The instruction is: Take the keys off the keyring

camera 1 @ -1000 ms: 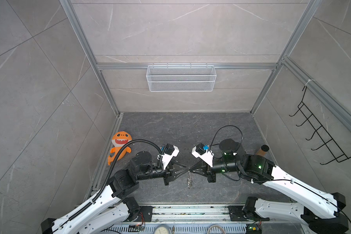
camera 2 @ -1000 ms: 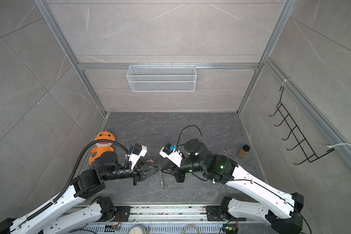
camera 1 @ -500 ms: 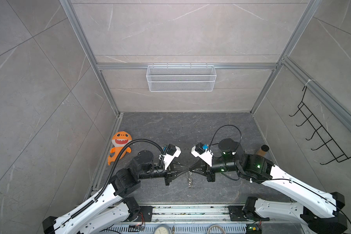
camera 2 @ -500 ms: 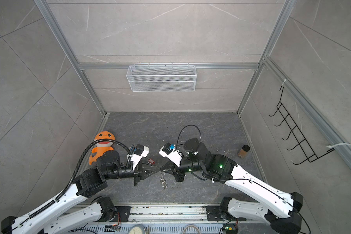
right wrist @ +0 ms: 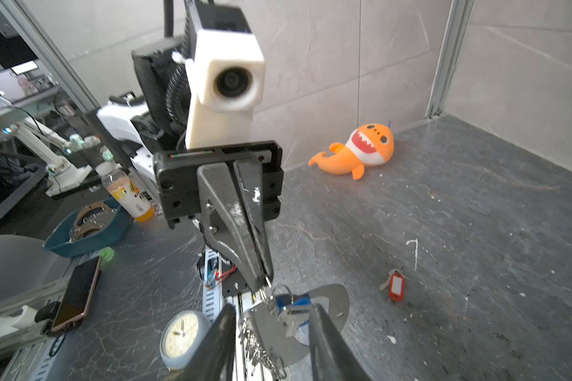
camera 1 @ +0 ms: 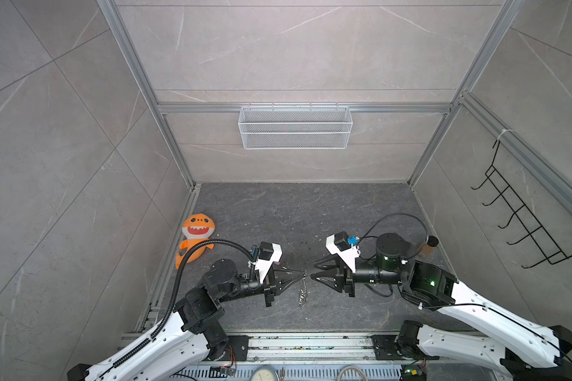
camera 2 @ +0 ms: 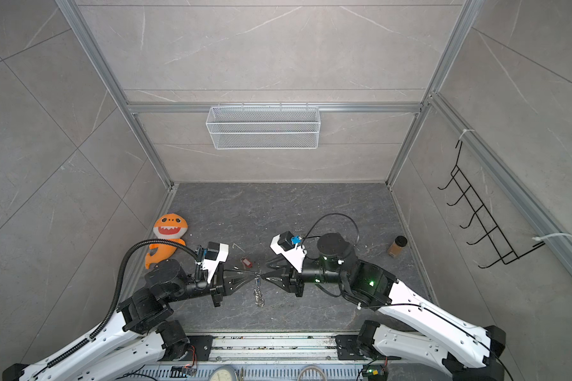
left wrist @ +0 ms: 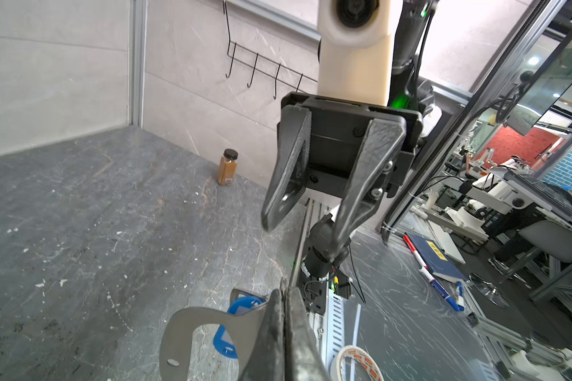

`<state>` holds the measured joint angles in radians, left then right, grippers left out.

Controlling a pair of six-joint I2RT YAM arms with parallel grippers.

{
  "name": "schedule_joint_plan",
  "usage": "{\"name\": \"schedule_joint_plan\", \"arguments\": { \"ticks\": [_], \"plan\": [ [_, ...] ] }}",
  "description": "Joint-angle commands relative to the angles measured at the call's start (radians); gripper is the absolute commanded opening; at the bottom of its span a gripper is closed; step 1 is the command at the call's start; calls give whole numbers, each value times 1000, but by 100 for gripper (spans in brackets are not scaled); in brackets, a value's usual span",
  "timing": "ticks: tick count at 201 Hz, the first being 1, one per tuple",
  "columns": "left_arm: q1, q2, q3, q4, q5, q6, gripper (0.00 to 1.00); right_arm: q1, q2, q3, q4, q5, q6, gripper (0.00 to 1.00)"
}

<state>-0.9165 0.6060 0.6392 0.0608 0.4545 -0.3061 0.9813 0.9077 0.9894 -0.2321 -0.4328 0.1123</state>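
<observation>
My left gripper [camera 1: 302, 273] [left wrist: 284, 294] is shut on the keyring [camera 2: 259, 294], pinching it at the top. Its chain of silvery rings [right wrist: 257, 349] and flat grey oval strap [right wrist: 331, 297] [left wrist: 179, 330] hang below the tips. The blue-tagged key [right wrist: 291, 302] [left wrist: 224, 333] still hangs on the ring. My right gripper [camera 1: 313, 270] [right wrist: 271, 326] faces the left one tip to tip. It stands open, with nothing between its fingers [right wrist: 321, 330]. The red-tagged key [right wrist: 396, 285] [camera 2: 246, 262] lies loose on the dark floor.
An orange shark plush [camera 1: 197, 235] lies by the left wall. A brown spice bottle [camera 2: 397, 245] stands near the right wall. A white wire basket [camera 1: 294, 127] hangs on the back wall and a black hook rack [camera 1: 522, 217] on the right wall.
My right gripper was shut at the keyring and has opened its jaws. My left gripper has closed fully on the keyring. Both arms stay almost where they were.
</observation>
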Motion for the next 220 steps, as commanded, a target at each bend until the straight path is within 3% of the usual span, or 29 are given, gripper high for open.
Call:
{"name": "schedule_joint_plan", "arguments": {
  "ticks": [1, 36, 100, 220],
  "plan": [
    [-4, -20, 5, 161, -23, -8, 0, 1, -24, -51, 183, -10, 50, 40],
    [-4, -23, -12, 237, -28, -26, 0, 2, 7, -74, 263, -87, 91, 40],
    [-4, -22, -14, 263, -16, -41, 0, 2, 51, -68, 285, -119, 104, 38],
    [-5, -27, -15, 261, -14, -48, 0, 2, 68, -78, 296, -125, 116, 5]
  ]
}}
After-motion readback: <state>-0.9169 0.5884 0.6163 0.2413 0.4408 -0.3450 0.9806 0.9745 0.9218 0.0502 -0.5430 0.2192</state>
